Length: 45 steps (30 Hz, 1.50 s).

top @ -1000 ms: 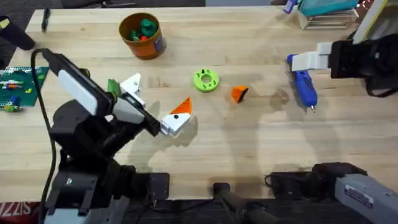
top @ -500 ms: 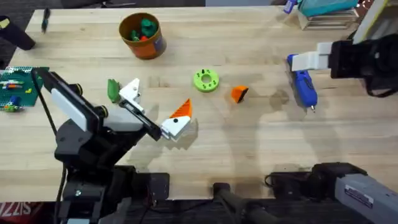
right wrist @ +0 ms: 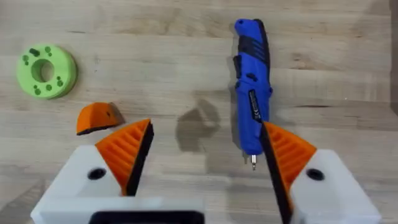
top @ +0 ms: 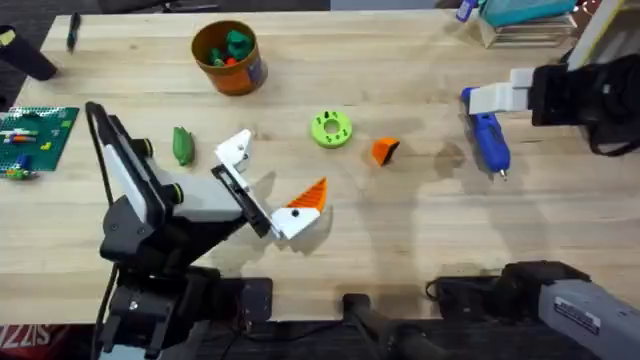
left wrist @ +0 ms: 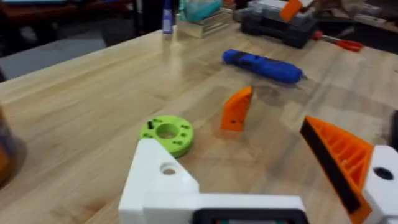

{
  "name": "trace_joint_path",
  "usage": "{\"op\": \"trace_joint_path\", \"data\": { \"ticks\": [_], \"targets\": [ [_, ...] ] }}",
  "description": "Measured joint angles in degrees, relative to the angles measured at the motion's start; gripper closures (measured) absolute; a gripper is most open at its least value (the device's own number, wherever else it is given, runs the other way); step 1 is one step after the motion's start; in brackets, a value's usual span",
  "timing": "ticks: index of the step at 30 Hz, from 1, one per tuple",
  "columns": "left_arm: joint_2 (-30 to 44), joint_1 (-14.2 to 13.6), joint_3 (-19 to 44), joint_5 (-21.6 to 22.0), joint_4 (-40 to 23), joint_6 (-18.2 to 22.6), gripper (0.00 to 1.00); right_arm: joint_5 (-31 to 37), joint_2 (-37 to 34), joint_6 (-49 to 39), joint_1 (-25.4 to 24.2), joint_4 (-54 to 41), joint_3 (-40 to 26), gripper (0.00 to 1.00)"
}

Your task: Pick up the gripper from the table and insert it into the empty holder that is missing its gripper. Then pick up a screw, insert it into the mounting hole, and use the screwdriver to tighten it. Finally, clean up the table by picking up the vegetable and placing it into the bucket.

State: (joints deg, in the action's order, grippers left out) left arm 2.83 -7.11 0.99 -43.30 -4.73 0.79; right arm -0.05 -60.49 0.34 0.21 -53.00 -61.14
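Worktop [top: 400, 230] of pale wood carrying the task's things. Left tool [top: 270, 185] low over the near-left part, fingers spread: one finger [top: 237, 150] a bare white holder, the other [top: 300, 208] white with an orange ribbed pad; nothing lies between them. Orange gripper [top: 384, 151] lies loose near the centre, just beside a green ring [top: 331, 129] and apart from the left tool; in the left wrist view the gripper [left wrist: 237, 109] stands on edge beyond the ring [left wrist: 166, 132]. Vegetable [top: 182, 144] lies on the wood close to the bare finger. Bucket [top: 227, 57] stands at the far left-centre, well apart, with toys inside. Right tool [right wrist: 199, 165] hovers at the far right with both padded fingers spread, empty. Screwdriver [top: 487, 139] lies flat beneath it, bit pointing toward the near edge.
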Motion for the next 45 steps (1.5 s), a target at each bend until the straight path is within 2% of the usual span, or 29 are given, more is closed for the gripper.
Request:
{"op": "trace_joint_path", "data": {
  "ticks": [6, 12, 23, 32, 38, 45],
  "targets": [
    [0.0, 0.0, 0.0, -6.49, -0.65, -1.46, 0.016, 0.0, 0.0, 0.0, 0.0, -0.01, 0.0, 0.008],
    [0.0, 0.0, 0.0, -9.04, -0.88, -2.64, 0.015, 0.0, 0.0, 0.0, 0.0, -0.01, 0.0, 0.008],
    [0.0, 0.0, 0.0, -9.62, -0.96, -2.76, 0.014, 0.0, 0.0, 0.0, 0.0, -0.01, 0.0, 0.008],
    [0.0, 0.0, 0.0, -9.61, -0.91, 0.23, 0.015, 0.0, 0.0, 0.0, 0.0, 0.25, 0.0, 0.009],
    [0.0, 0.0, -0.07, -9.36, -0.63, 0.23, 0.015, -0.04, 0.0, 0.0, 0.0, -0.47, 0.0, 0.008],
    [0.0, 0.0, -0.07, -9.36, -0.63, 0.23, 0.015, -4.24, -0.22, -0.2, 0.62, -1.86, 0.0, 0.008]
  ]
}}
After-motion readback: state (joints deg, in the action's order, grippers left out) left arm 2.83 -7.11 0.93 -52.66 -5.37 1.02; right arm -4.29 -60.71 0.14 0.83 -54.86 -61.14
